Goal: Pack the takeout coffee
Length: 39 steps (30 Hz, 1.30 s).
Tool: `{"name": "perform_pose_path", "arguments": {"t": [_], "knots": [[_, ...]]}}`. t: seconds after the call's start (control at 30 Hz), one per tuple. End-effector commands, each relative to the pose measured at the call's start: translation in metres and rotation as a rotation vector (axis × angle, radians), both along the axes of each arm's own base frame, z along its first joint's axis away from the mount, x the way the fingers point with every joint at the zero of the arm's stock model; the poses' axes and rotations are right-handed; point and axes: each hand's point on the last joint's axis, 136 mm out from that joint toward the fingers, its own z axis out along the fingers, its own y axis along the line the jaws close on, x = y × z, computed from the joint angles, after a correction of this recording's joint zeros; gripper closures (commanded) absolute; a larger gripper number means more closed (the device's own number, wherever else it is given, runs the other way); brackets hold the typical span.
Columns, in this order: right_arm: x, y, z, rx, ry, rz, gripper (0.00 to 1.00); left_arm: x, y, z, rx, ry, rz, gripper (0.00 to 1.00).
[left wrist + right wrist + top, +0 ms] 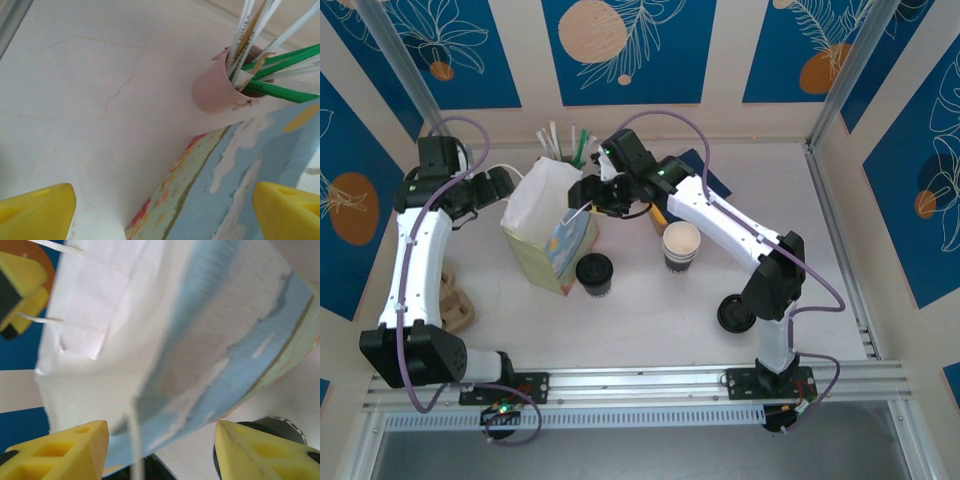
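Takeout coffee (594, 272) upright beside bag (552, 215), near right fingers (75, 450), not held

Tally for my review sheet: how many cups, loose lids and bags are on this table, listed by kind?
Lidded cup (takeout coffee): 1
Lidless striped cup: 1
Pink cup holding straws: 1
Loose black lid: 1
Paper bag: 1
Total: 5

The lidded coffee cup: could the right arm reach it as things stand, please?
Probably yes: the takeout coffee stands clear beside the paper bag, just nearer than the right gripper, whose jaws are open.
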Motion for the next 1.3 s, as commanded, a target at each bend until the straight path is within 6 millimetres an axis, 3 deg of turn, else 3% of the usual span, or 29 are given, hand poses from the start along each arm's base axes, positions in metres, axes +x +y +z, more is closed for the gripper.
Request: {"name": "perform_pose_path", "arguments": {"t": [0.0,0.2,0.3,0.4,0.87,1.07,1.27], "knots": [[-0.009,-0.002,0.03,0.044,-0.011,0.008,0.41,-0.001,-0.006,0.016,-0.031,-0.063,-0.032,0.1],[-0.006,-0.003,0.047,0.067,-0.026,-0.008,0.34,0.0,-0.011,0.016,-0.055,-0.067,-0.05,0.1],[-0.006,-0.004,0.053,0.078,-0.019,-0.013,0.24,0.0,-0.01,0.015,-0.052,-0.064,-0.051,0.1],[-0.005,-0.001,0.055,0.084,-0.016,-0.011,0.23,0.0,-0.012,0.013,-0.058,-0.061,-0.056,0.1],[-0.006,-0.002,0.009,0.011,0.052,-0.024,0.3,-0.001,-0.017,0.019,-0.076,-0.082,-0.081,0.14],[-0.007,-0.007,-0.002,-0.005,0.06,-0.029,0.3,-0.005,-0.037,0.022,-0.134,-0.113,-0.175,0.21],[-0.006,-0.007,-0.003,0.001,0.061,-0.029,0.3,-0.017,-0.062,0.01,-0.182,-0.09,-0.286,0.26]]}}
